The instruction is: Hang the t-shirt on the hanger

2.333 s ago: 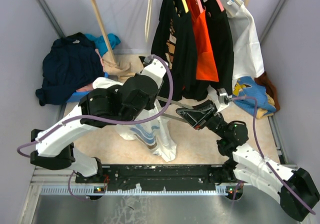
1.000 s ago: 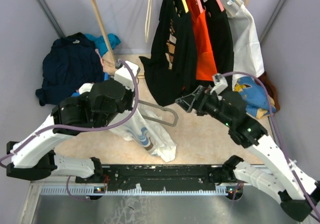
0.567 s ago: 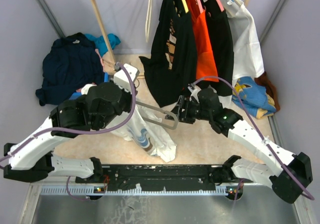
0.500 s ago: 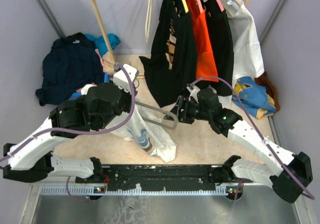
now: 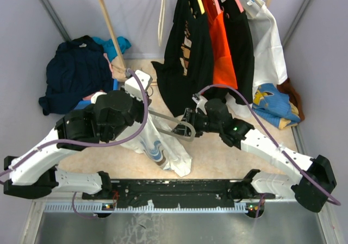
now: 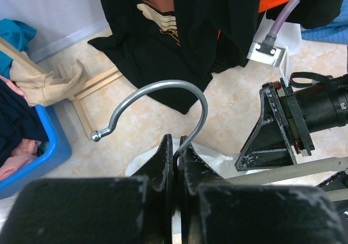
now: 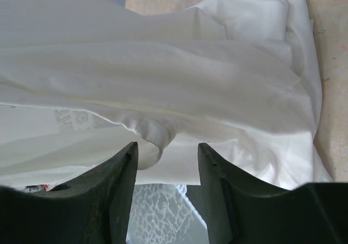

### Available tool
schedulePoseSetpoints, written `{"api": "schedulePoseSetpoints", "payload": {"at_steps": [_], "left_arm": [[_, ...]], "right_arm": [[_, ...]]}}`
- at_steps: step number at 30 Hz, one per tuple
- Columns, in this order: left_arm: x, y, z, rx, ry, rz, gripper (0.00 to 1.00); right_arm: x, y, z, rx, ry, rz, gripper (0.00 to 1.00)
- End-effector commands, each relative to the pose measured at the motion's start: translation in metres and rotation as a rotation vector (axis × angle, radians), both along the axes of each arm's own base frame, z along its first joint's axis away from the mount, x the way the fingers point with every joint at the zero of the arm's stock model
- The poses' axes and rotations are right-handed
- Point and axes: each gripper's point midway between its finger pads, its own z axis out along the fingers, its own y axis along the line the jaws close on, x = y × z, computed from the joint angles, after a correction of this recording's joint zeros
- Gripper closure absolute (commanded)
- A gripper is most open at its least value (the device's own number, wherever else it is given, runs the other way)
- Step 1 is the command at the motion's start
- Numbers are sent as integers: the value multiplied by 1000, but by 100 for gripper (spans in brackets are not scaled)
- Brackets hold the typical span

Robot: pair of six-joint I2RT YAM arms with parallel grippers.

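Left gripper (image 6: 175,146) pressed shut on the hook wire of the hanger (image 6: 163,83), its long axis running toward the right gripper (image 7: 167,151), whose jaws are spread astride a fold of the t-shirt (image 7: 190,81) draped below onto the counter (image 5: 228,151).

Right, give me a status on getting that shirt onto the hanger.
Done: the left gripper is shut on the hook of the hanger, and the t-shirt hangs bunched under it. In hand: the right gripper, jaws open, straddles a fold of it. Left: spreading it over both hanger arms.
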Motion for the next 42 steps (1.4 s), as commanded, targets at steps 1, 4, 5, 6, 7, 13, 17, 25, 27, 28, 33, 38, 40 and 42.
{"api": "schedulePoseSetpoints", "payload": {"at_steps": [1, 4, 5, 6, 7, 13, 17, 25, 27, 28, 33, 38, 40, 42], "left_arm": [[1, -1, 10, -48, -19, -1, 100], [1, -1, 9, -47, -18, -2, 100], [1, -1, 9, -48, -18, -2, 100], [1, -1, 9, -48, -18, -2, 100], [1, -1, 9, -50, -18, -2, 100], [4, 5, 3, -28, -24, 30, 100], [9, 9, -5, -2, -37, 68, 100], [20, 13, -12, 23, -86, 141, 100], [22, 13, -12, 24, -100, 152, 100], [24, 13, -12, 25, -107, 156, 100], [28, 14, -7, 16, -155, 175, 100], [31, 15, -2, -7, -199, 181, 100], [31, 15, -2, -7, -203, 181, 100], [31, 15, -2, 0, -205, 183, 100]], "right_arm": [[3, 11, 25, 74, -60, 20, 55], [3, 12, 25, 77, -62, 21, 63], [3, 12, 24, 75, -62, 20, 66], [4, 12, 23, 73, -59, 19, 71], [5, 13, 22, 73, -60, 17, 80], [6, 3, 26, 51, -85, -20, 100], [3, -10, 29, 29, -103, -52, 100], [-10, -38, 41, 5, -119, -112, 100], [-13, -43, 44, 0, -121, -119, 100], [-15, -46, 44, -8, -117, -123, 100], [-21, -55, 49, -16, -115, -134, 100], [-21, -63, 57, -30, -129, -160, 100], [-21, -67, 60, -39, -136, -171, 100], [-20, -70, 65, -48, -147, -184, 100]]}}
